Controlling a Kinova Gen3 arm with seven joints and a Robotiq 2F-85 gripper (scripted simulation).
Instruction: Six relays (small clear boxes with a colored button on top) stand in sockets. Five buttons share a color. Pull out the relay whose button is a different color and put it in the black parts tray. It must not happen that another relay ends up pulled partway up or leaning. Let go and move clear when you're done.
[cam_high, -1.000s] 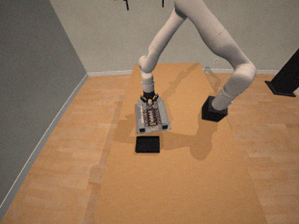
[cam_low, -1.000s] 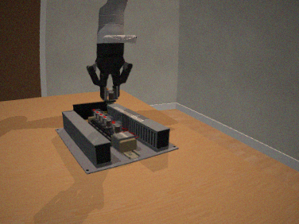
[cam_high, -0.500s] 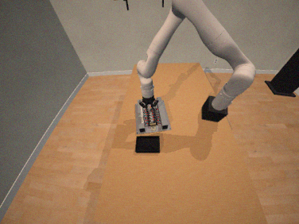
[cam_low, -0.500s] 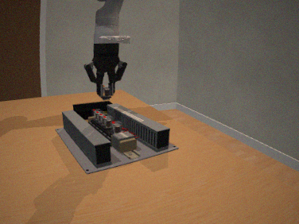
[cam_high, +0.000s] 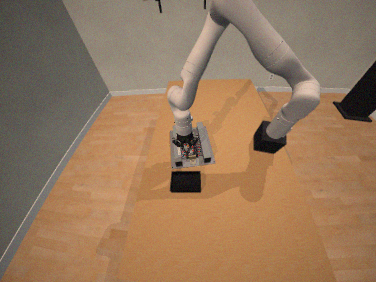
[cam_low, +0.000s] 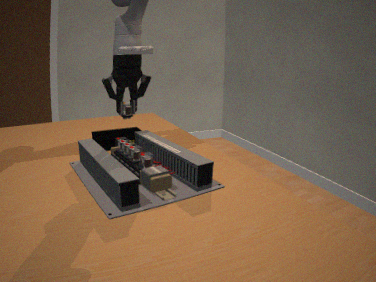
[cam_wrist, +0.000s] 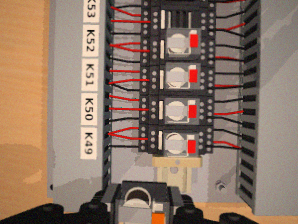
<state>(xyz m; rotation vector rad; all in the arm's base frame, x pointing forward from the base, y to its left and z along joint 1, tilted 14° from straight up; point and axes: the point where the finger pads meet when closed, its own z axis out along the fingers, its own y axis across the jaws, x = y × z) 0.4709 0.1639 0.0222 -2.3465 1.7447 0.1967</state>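
Note:
My gripper (cam_high: 186, 144) (cam_low: 126, 110) (cam_wrist: 143, 200) is shut on a clear relay with an orange button (cam_wrist: 158, 218). In the exterior view it hangs well above the relay row, pointing down. In the wrist view, four clear relays with red buttons (cam_wrist: 193, 41) (cam_wrist: 193, 76) (cam_wrist: 192, 111) (cam_wrist: 191, 146) stand in their sockets. An empty socket (cam_wrist: 177, 19) shows above them, near label K53. The black parts tray (cam_high: 186, 190) (cam_low: 104, 139) lies on the table just beyond the panel's end, clear of my gripper. The underside of the held relay is hidden.
The grey panel (cam_low: 100, 202) (cam_wrist: 215, 172) carries two long raised ducts (cam_low: 106, 162) (cam_low: 182, 159), one on each side of the relay row. A beige terminal block (cam_low: 156, 181) stands at one end of the row. Red and black wires run from sockets to ducts.

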